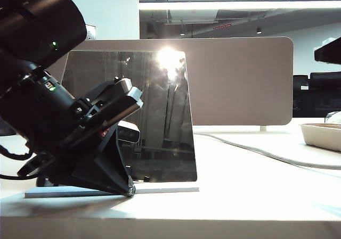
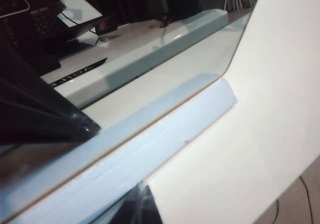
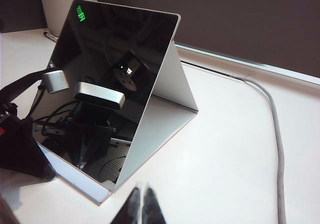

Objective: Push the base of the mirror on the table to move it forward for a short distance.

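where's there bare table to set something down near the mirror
Bare table lies between the mirror and the cable, with more in front of the base of the mirror. It is crowded at the mirror's left, where the left gripper meets the base. The right gripper hangs above, jaws shut.

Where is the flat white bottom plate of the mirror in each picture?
Exterior view: base of the mirror, thin strip low down, left claw at it.
Left wrist view: pale band running diagonally.
Right wrist view: front edge, above the right claw.
Shared landmark: the dark mirror.
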You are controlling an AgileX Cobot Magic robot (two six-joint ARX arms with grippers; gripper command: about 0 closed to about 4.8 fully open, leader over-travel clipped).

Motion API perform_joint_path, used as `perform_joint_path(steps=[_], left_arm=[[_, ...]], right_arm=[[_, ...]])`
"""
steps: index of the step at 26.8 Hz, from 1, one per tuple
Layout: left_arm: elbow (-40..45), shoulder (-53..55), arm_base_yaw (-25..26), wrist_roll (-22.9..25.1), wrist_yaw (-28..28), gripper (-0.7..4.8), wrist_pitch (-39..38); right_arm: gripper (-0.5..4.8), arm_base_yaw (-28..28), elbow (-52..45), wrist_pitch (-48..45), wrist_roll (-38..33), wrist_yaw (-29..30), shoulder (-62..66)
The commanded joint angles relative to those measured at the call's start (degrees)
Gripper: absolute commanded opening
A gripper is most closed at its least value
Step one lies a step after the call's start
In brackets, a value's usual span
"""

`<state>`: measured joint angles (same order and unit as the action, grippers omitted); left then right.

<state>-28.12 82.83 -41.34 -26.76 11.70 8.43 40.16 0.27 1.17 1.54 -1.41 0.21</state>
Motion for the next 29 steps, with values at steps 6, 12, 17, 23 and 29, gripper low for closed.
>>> perform_joint_path(steps=[6,12,17,23,29], left_arm=[[-2.2,2.7,0.1,0.8,-3.9,-0.01,-1.1],[-4.8,4.6,0.3,0.3,-4.7,-0.01,-4.3],[-8.7,6.0,0.7,0.5,-5.6,-0.01,-9.9],[-11.1,6.9,1.5,0.9,-7.0,-0.01,-10.1],[-11.1,6.9,3.0,0.6,-8.3,-0.01,-10.4]], right_arm=[[0.22,0.1,0.0,-0.8,0.0,0.1,0.0],[0.21,0.1,0.0,-0.8,0.0,0.1,0.0],[0.22,0.1,0.0,-0.8,0.0,0.1,0.0],[0.22,0.1,0.0,-0.8,0.0,0.1,0.0],[0.22,0.1,0.0,-0.8,0.0,0.1,0.0]])
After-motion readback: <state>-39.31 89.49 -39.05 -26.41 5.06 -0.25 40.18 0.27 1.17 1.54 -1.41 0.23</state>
